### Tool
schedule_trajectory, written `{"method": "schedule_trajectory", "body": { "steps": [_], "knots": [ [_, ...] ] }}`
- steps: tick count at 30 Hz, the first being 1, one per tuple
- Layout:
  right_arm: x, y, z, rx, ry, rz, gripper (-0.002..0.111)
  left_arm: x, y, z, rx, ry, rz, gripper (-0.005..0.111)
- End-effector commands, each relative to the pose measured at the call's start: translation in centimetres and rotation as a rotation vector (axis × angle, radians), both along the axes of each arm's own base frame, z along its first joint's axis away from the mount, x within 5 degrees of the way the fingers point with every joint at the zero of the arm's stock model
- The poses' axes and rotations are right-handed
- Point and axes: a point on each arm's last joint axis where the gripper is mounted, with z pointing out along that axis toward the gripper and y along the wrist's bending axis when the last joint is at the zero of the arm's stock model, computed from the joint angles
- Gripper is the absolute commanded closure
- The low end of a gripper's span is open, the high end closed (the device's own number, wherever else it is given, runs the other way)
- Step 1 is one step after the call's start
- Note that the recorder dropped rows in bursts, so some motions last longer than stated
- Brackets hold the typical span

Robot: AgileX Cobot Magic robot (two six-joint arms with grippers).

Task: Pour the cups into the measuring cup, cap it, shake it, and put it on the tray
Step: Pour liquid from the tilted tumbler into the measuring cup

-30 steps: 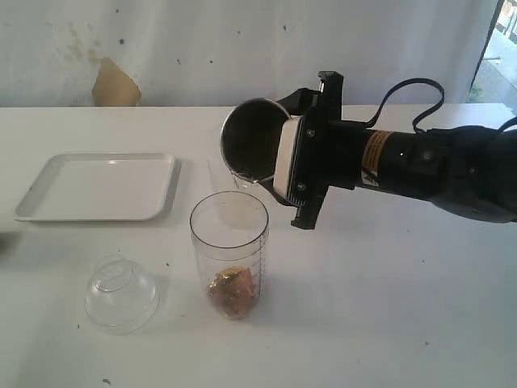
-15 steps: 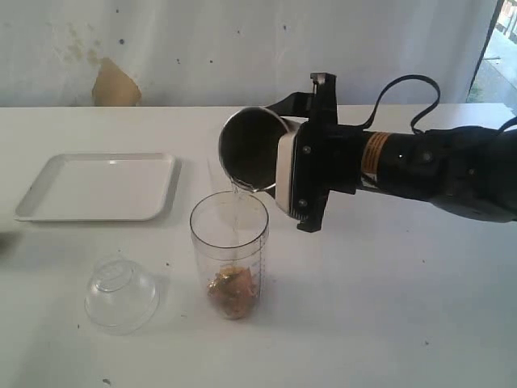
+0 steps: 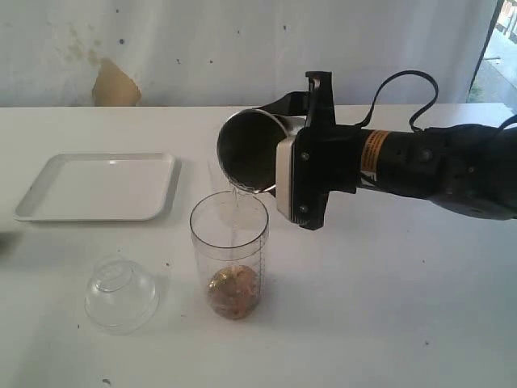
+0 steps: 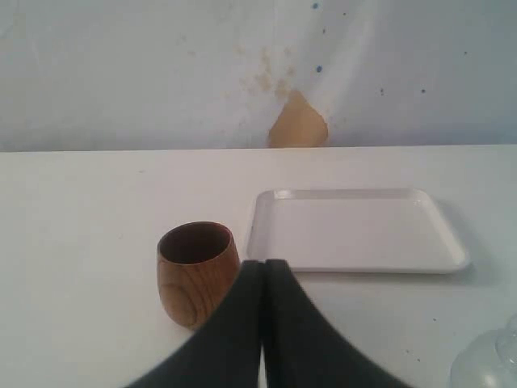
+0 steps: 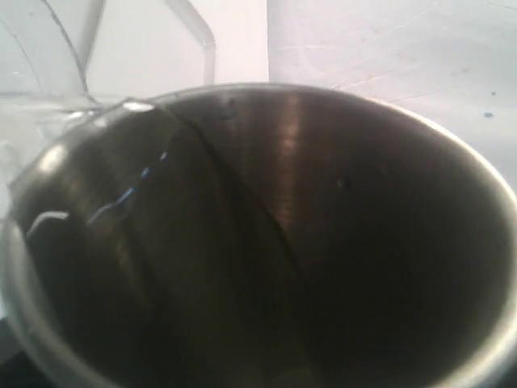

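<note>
The brushed-steel tumbler (image 3: 249,151) is tipped on its side above the measuring cup (image 3: 229,242), and a thin stream of clear liquid falls from its lip into the cup. My right gripper (image 3: 275,158) is shut on the tumbler. Brown material (image 3: 234,293) lies at the bottom of the measuring cup. The right wrist view looks into the tumbler (image 5: 275,242), whose wall hides the fingers. The wooden cup (image 4: 196,271) stands upright beside the white tray (image 4: 355,234), just past my left gripper (image 4: 264,267), which is shut on nothing. The tray (image 3: 97,187) lies at the left.
A clear dome lid (image 3: 121,293) rests on the table left of the measuring cup, in front of the tray. A faint translucent cup (image 3: 216,171) stands behind the measuring cup. A tan patch (image 3: 115,85) marks the back wall.
The right gripper has tipped the steel tumbler further. Liquid now streams into the measuring cup and has wetted the brown material.
</note>
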Motion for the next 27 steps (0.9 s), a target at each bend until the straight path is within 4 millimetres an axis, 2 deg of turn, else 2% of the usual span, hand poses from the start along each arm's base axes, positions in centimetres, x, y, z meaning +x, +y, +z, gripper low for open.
{"method": "schedule_trajectory", "body": {
  "steps": [1,27],
  "knots": [
    [-0.01,0.20,1.13,0.025,-0.064,0.025,0.108,0.00,-0.01,-0.08,-0.003,-0.011,-0.001,0.107],
    [0.22,0.07,1.11,-0.078,-0.141,0.034,0.108,0.00,-0.01,-0.08,-0.003,-0.011,-0.001,0.107]
  ]
}}
